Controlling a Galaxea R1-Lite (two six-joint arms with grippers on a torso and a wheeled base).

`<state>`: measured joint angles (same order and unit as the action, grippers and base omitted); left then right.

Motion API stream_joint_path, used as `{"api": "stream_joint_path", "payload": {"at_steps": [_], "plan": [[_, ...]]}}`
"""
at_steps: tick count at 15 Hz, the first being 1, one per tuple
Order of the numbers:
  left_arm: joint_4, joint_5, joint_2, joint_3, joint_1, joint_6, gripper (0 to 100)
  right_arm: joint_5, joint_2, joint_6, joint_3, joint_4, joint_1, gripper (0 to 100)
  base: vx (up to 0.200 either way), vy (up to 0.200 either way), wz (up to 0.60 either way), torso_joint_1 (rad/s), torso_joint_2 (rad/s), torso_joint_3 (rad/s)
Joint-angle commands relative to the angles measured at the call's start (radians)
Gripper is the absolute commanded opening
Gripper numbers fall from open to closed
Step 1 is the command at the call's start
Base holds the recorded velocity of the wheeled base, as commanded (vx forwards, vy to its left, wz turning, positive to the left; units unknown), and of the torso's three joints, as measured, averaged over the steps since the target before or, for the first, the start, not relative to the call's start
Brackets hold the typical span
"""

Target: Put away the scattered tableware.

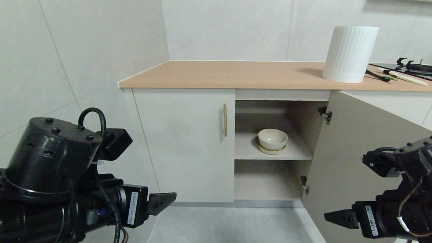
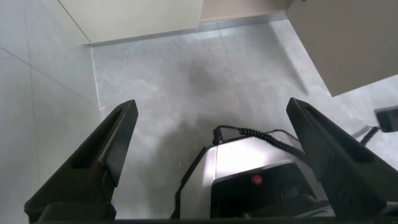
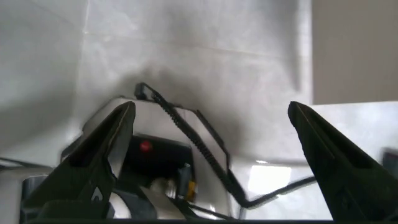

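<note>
A cream bowl (image 1: 272, 139) sits on a small plate (image 1: 271, 150) on the middle shelf (image 1: 247, 148) of the open cabinet. On the counter (image 1: 239, 73) at the right lie a pale utensil and a dark utensil (image 1: 377, 75). My left gripper (image 1: 163, 202) hangs low at the left, well in front of the cabinet; its fingers (image 2: 106, 155) stand wide apart over the floor with nothing between them. My right gripper (image 1: 336, 217) hangs low at the right, beside the open door (image 1: 347, 158); its fingers (image 3: 99, 149) are also spread and hold nothing.
A tall white ribbed container (image 1: 350, 53) stands on the counter near a gas hob (image 1: 421, 67). The left cabinet door (image 1: 186, 142) is closed, with a brass handle (image 1: 225, 120). The lower shelf (image 1: 264, 184) is bare. Grey tiled floor (image 1: 234, 226) lies before the cabinet.
</note>
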<state>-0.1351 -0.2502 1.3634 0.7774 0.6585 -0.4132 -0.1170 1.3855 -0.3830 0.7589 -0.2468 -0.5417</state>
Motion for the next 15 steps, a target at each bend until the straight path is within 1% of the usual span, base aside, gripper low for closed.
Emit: {"api": "stream_joint_path", "payload": {"at_steps": [1,5,9,11,13,15], "plan": [[0.0,0.0,-0.001,-0.003,0.0,-0.001,100,-0.006,-0.04,0.019,0.002,-0.029,0.0,100,0.0,-0.2,0.0,-0.002,0.0,-0.002],[0.0,0.0,-0.003,-0.003,0.0,-0.001,100,-0.007,-0.071,0.056,0.003,-0.086,0.0,100,0.0,-0.2,0.0,0.006,0.0,0.0],[0.002,0.0,-0.001,-0.003,0.0,-0.001,100,-0.013,-0.089,0.081,0.039,-0.206,0.002,100,0.0,-0.2,0.0,0.005,0.0,0.005],[0.0,0.0,0.0,-0.004,0.0,-0.001,100,-0.03,-0.091,0.082,0.046,-0.23,0.005,100,0.0,-0.2,0.0,0.002,0.0,0.007],[0.002,0.0,0.0,-0.004,0.0,-0.001,100,-0.075,-0.112,0.104,0.053,-0.258,0.005,100,0.0,0.0,0.0,0.0,0.0,0.0],[0.002,0.0,-0.001,-0.004,0.0,-0.001,100,-0.108,-0.134,0.113,0.088,-0.332,0.026,100,0.0,0.0,0.0,0.0,0.0,0.0]]}}
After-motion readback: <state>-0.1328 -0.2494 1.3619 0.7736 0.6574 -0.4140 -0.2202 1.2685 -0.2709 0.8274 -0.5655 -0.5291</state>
